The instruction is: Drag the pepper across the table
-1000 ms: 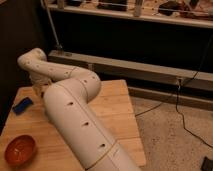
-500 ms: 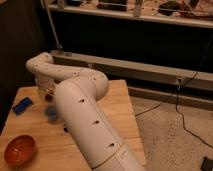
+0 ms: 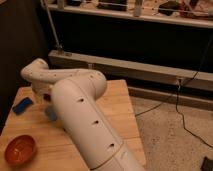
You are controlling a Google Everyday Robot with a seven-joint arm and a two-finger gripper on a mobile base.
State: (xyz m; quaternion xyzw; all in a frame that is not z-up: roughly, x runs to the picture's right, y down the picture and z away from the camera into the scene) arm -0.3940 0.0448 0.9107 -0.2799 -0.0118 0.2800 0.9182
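One risk is that the gripper point(image 3: 44, 94), jaws apart low over the tabletop point(image 3: 115, 102), slides past the pepper point(image 3: 47, 98) just beneath it and shoves the blue cup point(image 3: 50, 113) nearby instead.

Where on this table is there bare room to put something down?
Bare wood lies on the table right of the arm, out to the far-right corner, and between the orange bowl and the arm. Crowded: the left rear, where the pincer sits low behind the arm beside the blue cup and blue flat piece.
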